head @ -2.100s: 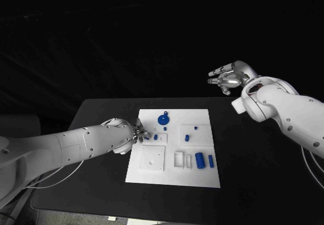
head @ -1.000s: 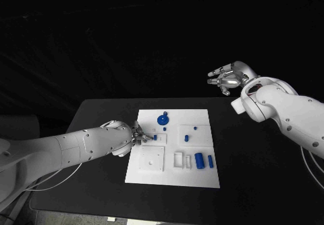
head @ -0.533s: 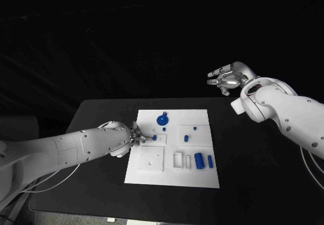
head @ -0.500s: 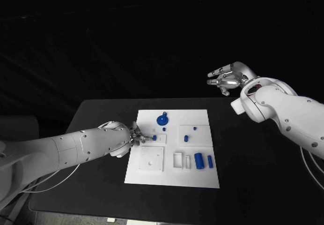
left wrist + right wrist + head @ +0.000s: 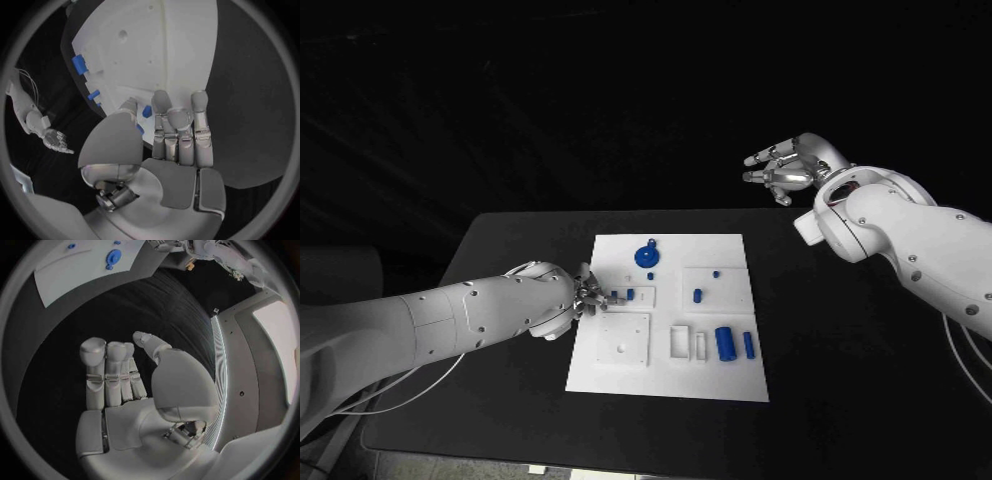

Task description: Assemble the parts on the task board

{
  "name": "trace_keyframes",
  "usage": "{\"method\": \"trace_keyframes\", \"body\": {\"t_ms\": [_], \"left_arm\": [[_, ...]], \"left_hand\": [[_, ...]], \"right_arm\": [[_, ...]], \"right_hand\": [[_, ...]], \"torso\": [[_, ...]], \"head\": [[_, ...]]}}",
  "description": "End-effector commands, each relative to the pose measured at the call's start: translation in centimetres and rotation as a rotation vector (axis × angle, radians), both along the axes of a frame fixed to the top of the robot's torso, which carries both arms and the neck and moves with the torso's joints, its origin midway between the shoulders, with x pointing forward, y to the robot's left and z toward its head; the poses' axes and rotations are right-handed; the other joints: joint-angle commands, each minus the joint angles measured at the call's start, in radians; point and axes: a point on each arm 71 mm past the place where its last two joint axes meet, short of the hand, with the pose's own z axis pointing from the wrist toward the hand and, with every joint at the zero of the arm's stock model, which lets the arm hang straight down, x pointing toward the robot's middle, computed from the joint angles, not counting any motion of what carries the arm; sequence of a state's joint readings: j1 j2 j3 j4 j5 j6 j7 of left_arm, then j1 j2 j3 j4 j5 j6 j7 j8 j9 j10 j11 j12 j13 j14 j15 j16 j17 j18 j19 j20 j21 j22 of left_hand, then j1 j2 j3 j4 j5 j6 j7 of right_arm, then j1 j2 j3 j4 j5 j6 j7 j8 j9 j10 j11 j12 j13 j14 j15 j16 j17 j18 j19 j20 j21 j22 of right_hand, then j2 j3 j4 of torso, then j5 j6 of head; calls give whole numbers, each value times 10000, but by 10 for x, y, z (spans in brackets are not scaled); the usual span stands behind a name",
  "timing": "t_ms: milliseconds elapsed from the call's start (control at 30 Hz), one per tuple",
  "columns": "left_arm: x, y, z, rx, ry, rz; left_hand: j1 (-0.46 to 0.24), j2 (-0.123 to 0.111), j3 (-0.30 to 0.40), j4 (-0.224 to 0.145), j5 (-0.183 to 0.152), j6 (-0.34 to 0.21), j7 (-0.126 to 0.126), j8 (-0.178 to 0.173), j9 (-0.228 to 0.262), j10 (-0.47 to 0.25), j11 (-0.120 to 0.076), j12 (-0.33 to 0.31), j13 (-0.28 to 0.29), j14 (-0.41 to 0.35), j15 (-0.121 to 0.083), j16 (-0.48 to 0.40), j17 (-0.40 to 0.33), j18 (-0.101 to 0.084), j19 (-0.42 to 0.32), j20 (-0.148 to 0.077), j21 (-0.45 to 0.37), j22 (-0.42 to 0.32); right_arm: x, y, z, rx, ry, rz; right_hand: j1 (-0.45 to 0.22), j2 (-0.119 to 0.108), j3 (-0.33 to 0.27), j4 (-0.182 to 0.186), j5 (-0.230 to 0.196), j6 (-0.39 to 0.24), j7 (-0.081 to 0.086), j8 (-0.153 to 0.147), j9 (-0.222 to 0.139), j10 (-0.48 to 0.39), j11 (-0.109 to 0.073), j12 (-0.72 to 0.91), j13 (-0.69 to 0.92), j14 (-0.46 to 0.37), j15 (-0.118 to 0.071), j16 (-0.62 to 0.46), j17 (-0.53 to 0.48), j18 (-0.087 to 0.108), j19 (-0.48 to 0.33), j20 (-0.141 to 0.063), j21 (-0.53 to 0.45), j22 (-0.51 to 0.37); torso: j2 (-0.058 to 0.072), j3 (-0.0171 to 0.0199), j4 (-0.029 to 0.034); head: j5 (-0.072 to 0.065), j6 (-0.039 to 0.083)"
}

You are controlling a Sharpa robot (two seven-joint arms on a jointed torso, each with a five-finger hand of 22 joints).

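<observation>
The white task board [image 5: 668, 372] lies mid-table. My left hand [image 5: 591, 296] is at the board's left edge. In the left wrist view that hand [image 5: 178, 135] has its thumb beside a small blue part [image 5: 145, 111], not pinching it. A round blue part [image 5: 649, 255] stands near the board's far edge. A blue cylinder [image 5: 726, 342] and a slim blue bar [image 5: 750, 344] lie toward the near right. My right hand [image 5: 788, 165] hangs high beyond the table's far right corner, fingers apart and empty.
Two small blue pegs [image 5: 698, 295] stand right of centre on the board. White recessed blocks [image 5: 626, 336] lie on its near half. The black table [image 5: 848, 330] has bare surface right of the board. The right wrist view catches the board [image 5: 69, 267] far off.
My left hand has crept a little to the left and nearer, its fingertips drawing back from the small blue part. The right hand has stayed still.
</observation>
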State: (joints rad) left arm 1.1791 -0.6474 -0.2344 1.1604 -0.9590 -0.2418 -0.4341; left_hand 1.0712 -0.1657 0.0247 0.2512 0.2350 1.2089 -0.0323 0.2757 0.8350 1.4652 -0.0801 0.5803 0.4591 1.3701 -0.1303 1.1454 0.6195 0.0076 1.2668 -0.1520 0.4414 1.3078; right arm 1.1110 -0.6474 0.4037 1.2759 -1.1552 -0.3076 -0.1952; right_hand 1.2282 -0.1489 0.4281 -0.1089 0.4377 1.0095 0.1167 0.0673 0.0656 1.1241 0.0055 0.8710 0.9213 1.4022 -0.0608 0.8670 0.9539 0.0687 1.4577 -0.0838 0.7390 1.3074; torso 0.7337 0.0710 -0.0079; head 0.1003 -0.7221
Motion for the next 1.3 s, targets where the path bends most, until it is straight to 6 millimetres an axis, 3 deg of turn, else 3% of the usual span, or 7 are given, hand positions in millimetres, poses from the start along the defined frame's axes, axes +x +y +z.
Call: {"method": "trace_keyframes", "body": {"t_ms": [33, 367, 500, 667, 800, 933, 1300], "left_arm": [[-2, 0, 1, -28, 134, -139], [-4, -3, 33, -800, -135, -263], [2, -5, 59, -926, -368, -519], [9, -17, 92, -1609, -1001, -1454], [16, -34, 108, -2034, -1997, -2521], [23, -51, 118, -1885, -3432, -3422], [39, -80, 111, -493, -5669, -5220]], "left_hand": [[-64, 120, 27, -223, 48, -32, 36, 22, 6, 467, 29, -70, -8, -83, -7, -59, -18, -43, -6, 42, -62, 157], [-14, 294, 14, -563, 22, -204, 104, -185, -138, 418, 40, -380, 3, -232, -4, -157, -87, -74, -90, 34, -209, 136], [434, 1124, -180, -1543, 436, -581, 246, -455, -343, 13, 190, -1096, -290, -736, 175, -645, -328, -76, -479, 206, -675, -71], [2343, 2151, 306, -3129, 698, -1561, 871, -1452, -2243, -1414, 688, -2656, -1364, -1867, 655, -2013, -1218, -68, -1154, 593, -1757, -733], [3029, 2066, 1073, -3964, 322, -1644, 1341, -2003, -3966, -2030, 1128, -4038, -2851, -2261, 1089, -3469, -2244, 144, -1621, 969, -2573, -1347], [2802, 1843, 884, -4013, -1832, -1474, 1368, -2104, -5094, -2058, 1353, -4730, -3801, -1945, 1228, -3796, -2582, 289, -1529, 1196, -2790, -1538], [3350, 1661, 918, -4723, -1759, -1324, 1371, -2116, -7460, -2302, 1487, -5192, -3995, -1375, 1190, -3746, -2834, 610, -898, 1193, -2794, -1433]], "right_arm": [[0, 1, -1, -149, 4, 138], [-1, -2, -3, -158, 58, 111], [0, -2, -3, -154, 69, 99], [1, -2, -4, -125, 35, 48], [1, -3, -4, -102, 1, 6], [2, -2, -4, -59, -29, 25], [3, 2, -4, 91, -115, 109]], "right_hand": [[-87, 20, 19, 35, 30, 33, 42, -52, -13, -42, -25, 28, -9, -15, -59, -48, -1, 171, -47, -8, -57, 894], [-101, 15, -4, 49, 24, 29, 41, -52, -13, -40, -23, 30, -10, -19, -57, -58, -10, 170, -48, -7, -59, 894], [-92, 31, -5, 54, 26, 27, 41, -54, -14, -42, -25, 29, -11, -15, -58, -48, -1, 170, -47, -8, -55, 895], [-90, 29, 20, 55, 30, 39, 40, -51, -12, -63, -25, 6, -26, -38, -56, -97, -40, 173, -63, -5, -114, 883], [-99, 18, 80, 49, 31, 39, 41, -51, -12, -49, -34, -120, -152, -51, -57, -142, -80, 175, -79, -7, -165, 875], [-91, -8, 205, 32, 32, 17, 20, -53, -13, 154, -81, -864, -1062, -114, -77, -302, -200, 175, -137, -24, -422, 822], [-138, -115, 495, 7, 8, 218, 39, -49, -11, 1255, -11, -4934, -5485, -43, -60, -1243, -1452, 244, -309, -22, -2414, 385]], "torso": [[-6, 6, 4], [-6, 24, -3], [-13, 25, -22], [-10, 36, -32], [13, 20, -21], [14, 29, -31], [24, 28, -35]], "head": [[13, -3], [-10, 20], [-21, 58], [-60, 145], [-69, 181], [-71, 197], [-51, 225]]}}
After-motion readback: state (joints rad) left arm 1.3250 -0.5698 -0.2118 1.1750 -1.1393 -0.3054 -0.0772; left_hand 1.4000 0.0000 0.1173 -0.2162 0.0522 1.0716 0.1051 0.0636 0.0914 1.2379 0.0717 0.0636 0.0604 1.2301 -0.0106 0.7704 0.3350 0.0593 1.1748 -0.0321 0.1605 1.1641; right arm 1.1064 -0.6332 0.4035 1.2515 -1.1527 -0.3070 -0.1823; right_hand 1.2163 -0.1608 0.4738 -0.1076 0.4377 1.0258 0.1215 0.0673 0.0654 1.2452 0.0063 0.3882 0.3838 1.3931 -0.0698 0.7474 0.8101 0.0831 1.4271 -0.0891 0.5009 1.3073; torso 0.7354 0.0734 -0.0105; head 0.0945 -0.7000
